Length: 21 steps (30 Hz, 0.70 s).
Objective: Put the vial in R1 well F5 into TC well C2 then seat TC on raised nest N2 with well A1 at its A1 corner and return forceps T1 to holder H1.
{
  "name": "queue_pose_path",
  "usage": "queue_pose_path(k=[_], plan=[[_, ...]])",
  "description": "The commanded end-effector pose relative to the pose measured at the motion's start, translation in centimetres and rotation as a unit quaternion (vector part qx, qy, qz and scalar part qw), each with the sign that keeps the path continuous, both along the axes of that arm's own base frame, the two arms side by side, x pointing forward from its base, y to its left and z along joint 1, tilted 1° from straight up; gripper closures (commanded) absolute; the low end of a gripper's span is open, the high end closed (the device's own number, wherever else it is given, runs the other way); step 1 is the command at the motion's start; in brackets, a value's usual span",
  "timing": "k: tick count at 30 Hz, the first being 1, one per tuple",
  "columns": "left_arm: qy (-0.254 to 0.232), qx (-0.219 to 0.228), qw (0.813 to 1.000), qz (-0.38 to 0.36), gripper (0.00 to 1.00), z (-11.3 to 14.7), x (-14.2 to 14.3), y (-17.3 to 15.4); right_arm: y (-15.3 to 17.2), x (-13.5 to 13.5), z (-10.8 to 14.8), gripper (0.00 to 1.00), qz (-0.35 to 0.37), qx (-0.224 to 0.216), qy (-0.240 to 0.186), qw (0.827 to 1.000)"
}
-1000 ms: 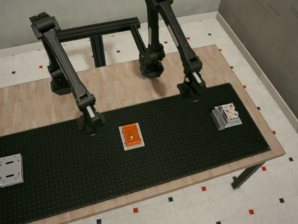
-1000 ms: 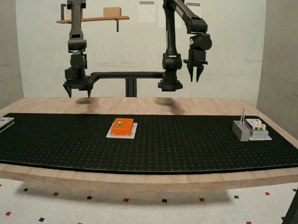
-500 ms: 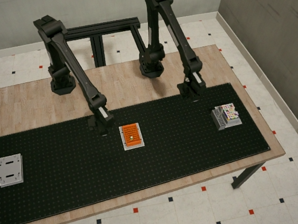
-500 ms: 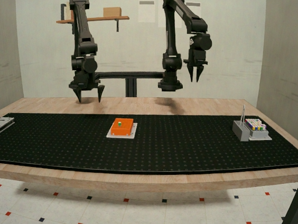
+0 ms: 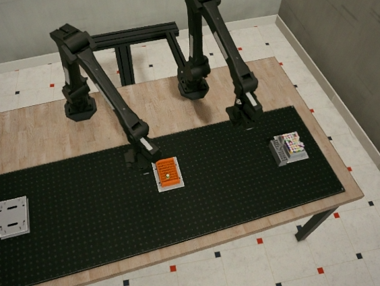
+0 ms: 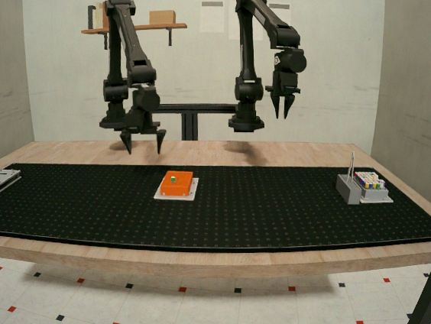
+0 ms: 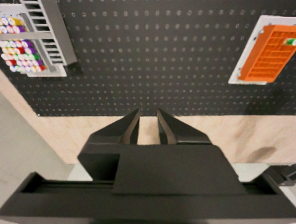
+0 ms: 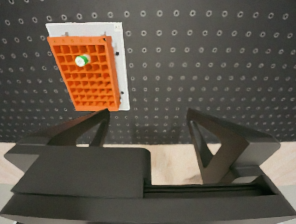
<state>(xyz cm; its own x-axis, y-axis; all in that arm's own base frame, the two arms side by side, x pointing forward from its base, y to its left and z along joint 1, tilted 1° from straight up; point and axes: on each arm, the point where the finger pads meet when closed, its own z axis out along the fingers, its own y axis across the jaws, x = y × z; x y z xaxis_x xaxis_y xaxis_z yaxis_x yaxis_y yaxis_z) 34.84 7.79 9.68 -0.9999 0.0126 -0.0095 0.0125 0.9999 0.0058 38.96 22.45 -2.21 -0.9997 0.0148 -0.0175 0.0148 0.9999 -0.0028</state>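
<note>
Counter (image 5: 101,131) (image 6: 214,264) (image 7: 150,127) (image 8: 172,160) edge spans the lower exterior frame. N2 (image 5: 20,216) (image 6: 8,176): left edge. Right gripper (image 5: 145,173) (image 6: 144,153) (image 8: 148,111): fingers wide, nothing held, above and behind TC (image 5: 171,183) (image 6: 176,185) (image 7: 255,79) (image 8: 114,75), which sits left of centre on its white plate (image 5: 181,182) (image 6: 195,187) (image 7: 237,72) (image 8: 125,95), one green-banded vial (image 5: 168,176) (image 6: 173,179) (image 7: 290,42) (image 8: 82,60) in it. Left gripper (image 5: 249,128) (image 6: 280,118) (image 7: 148,111), upper right: narrow gap, nothing held. Far right, T1 (image 6: 351,168) upright in H1 (image 5: 279,158) (image 6: 348,191) (image 7: 62,37), beside R1 (image 5: 296,155) (image 6: 374,192).

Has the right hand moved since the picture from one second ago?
Yes. In the top view the right hand has shifted rightward in the picture, closer to the orange carrier.
</note>
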Motion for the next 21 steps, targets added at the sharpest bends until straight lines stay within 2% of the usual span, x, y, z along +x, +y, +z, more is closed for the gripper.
queue_pose_path(k=[1,16,21], plan=[[-0.018,0.005,1.000,0.006,0.76,1.2,1.2,0.4,1.8,2.0,0.2,0.00,-0.008,0.008,-0.018,1.000],[-0.018,0.005,1.000,0.006,0.76,1.2,1.2,0.4,7.5,2.5,-2.2,0.00,-0.008,0.010,-0.016,1.000],[-0.018,0.005,1.000,0.006,0.76,1.2,1.2,0.4,8.5,2.4,-2.7,0.00,-0.008,0.008,-0.013,1.000]])
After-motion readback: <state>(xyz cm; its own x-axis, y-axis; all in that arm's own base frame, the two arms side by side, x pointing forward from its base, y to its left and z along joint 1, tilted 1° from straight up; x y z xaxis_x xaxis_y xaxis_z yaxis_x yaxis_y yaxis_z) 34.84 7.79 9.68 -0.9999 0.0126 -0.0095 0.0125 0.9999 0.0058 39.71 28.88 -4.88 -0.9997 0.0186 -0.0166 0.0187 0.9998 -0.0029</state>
